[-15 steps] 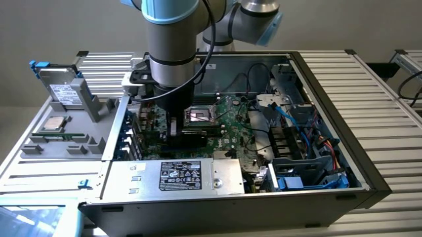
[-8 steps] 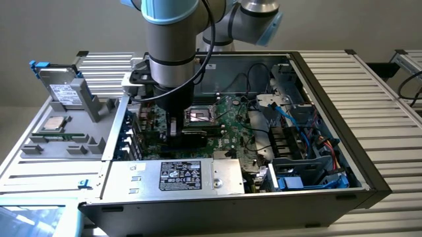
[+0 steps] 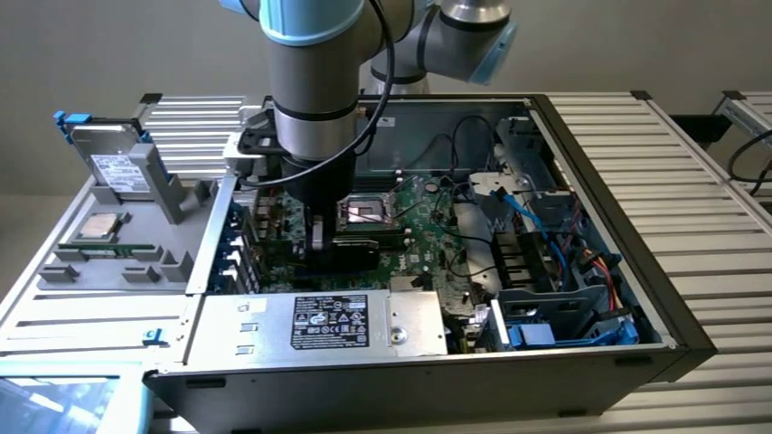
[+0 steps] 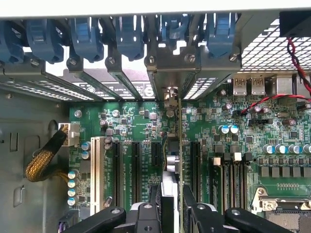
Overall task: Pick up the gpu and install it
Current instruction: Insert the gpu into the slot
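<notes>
The gripper [image 4: 171,213] is down inside the open black computer case [image 3: 675,316], its jaws clamped on the gpu [image 4: 179,145], a flat green circuit card seen edge-on in the wrist view as a thin vertical line between the jaws. The card stands upright over the large green motherboard [image 4: 141,121], in line with the black expansion slots [image 4: 156,154]; whether its lower edge has entered a slot cannot be told. Its silver metal end bracket [image 4: 169,97] points toward the row of blue plastic retention clips [image 4: 129,36] at the rear wall of the case.

To do this step well, judging from the layout, the card should be kept vertical and parallel to the slot, the bracket lined up with its opening in the rear wall, and pressure applied straight down and evenly so that the edge connector does not bind.

In the exterior view the grey arm [image 3: 314,99] hangs nearly vertical, wrist pointing down, the gripper low inside the case just beside the square processor socket [image 3: 365,213]. A silver hard drive with a white label [image 3: 115,167] stands on the grey fixture tray [image 3: 108,253] at the exterior view's left, well apart from the work.
</notes>
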You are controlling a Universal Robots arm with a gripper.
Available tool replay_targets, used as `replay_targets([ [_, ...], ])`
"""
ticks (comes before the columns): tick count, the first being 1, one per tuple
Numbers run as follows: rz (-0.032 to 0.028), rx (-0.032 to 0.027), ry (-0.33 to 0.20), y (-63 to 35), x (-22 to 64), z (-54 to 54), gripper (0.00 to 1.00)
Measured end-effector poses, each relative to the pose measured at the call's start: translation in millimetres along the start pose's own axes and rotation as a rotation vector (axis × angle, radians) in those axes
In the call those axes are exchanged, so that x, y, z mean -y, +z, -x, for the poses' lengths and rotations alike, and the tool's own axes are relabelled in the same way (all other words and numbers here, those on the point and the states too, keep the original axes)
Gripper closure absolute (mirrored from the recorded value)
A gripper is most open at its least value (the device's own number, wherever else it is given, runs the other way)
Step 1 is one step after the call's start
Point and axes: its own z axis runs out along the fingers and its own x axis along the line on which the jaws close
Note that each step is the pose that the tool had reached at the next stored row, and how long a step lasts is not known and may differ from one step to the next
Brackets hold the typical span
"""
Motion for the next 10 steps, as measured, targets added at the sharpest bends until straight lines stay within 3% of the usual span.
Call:
replay_targets([
  [10, -0.0007, 0.0002, 0.002, 1.6, -0.8, 0.0, 0.71],
])
